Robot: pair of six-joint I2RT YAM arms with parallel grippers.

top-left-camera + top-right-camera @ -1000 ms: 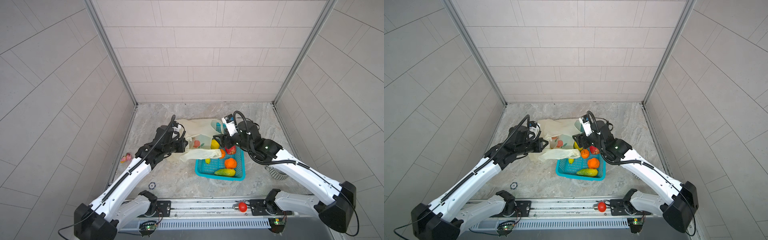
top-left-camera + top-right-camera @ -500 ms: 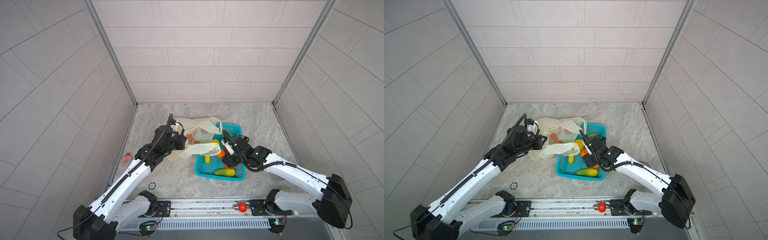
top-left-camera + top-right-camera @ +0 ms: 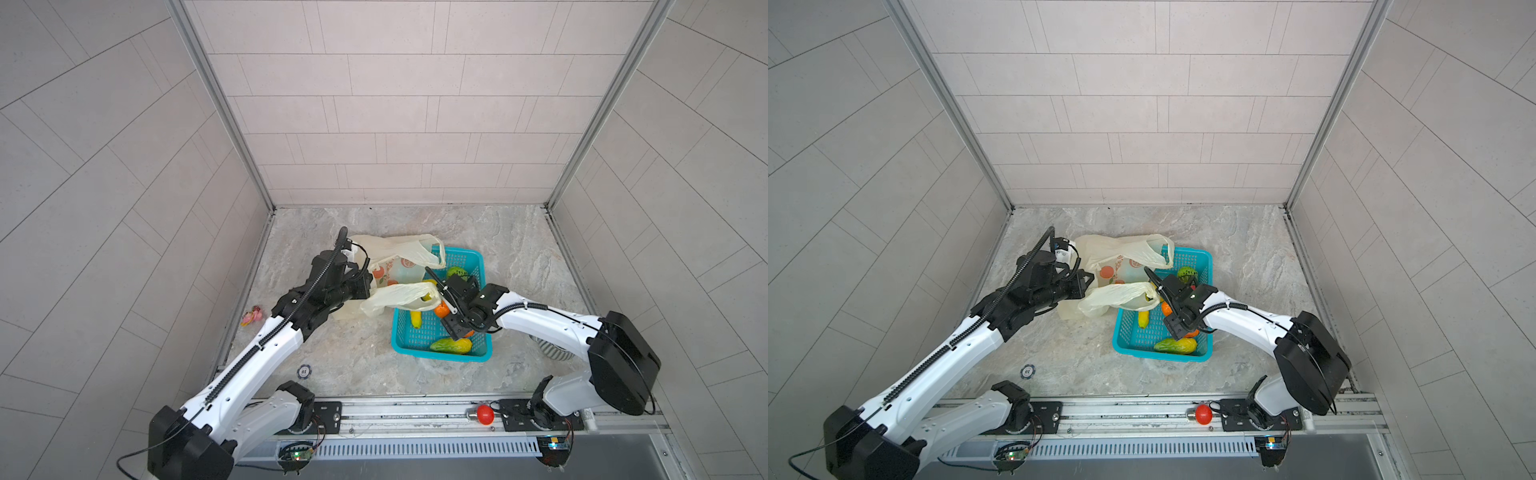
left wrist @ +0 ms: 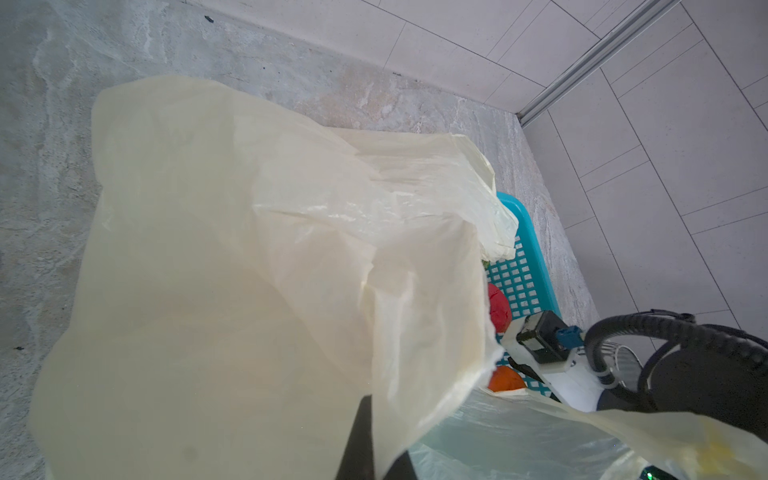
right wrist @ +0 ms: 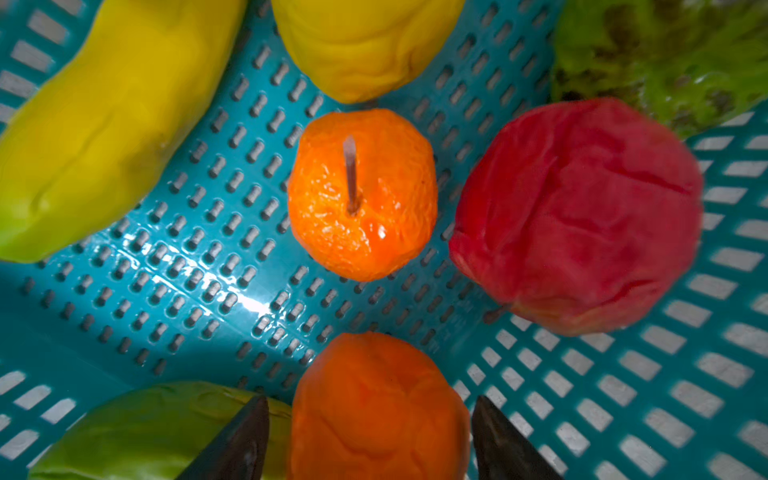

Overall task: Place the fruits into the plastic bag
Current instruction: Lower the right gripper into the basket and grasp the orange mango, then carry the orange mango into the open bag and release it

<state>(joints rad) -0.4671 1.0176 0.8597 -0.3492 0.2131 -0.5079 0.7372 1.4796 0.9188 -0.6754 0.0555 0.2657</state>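
Observation:
The cream-yellow plastic bag [image 3: 395, 249] [image 3: 1121, 249] lies left of the teal basket [image 3: 440, 357], one handle draped over its rim. My left gripper [image 3: 368, 286] [image 4: 374, 449] is shut on the bag's near edge [image 4: 249, 249] and holds the mouth up. The fruits lie in the basket: a green-yellow mango [image 3: 451, 345], a banana [image 5: 104, 124], a red fruit [image 5: 577, 216], a stemmed orange one [image 5: 361, 195], a bumpy green one [image 5: 665, 54]. My right gripper [image 3: 455, 328] [image 5: 369, 399] is down in the basket, open, its jaws on either side of a second orange fruit [image 5: 378, 436].
A tiny pink trinket [image 3: 252, 314] lies by the left wall. A round token [image 3: 304, 370] sits on the floor near the front. A red knob [image 3: 485, 413] is on the front rail. A grey striped object [image 3: 552, 353] lies behind my right arm. Tiled walls close three sides.
My right gripper has left the bag's mouth and dropped into the front of the basket, over the orange fruit, its jaws narrowing slightly. The left gripper still holds the bag.

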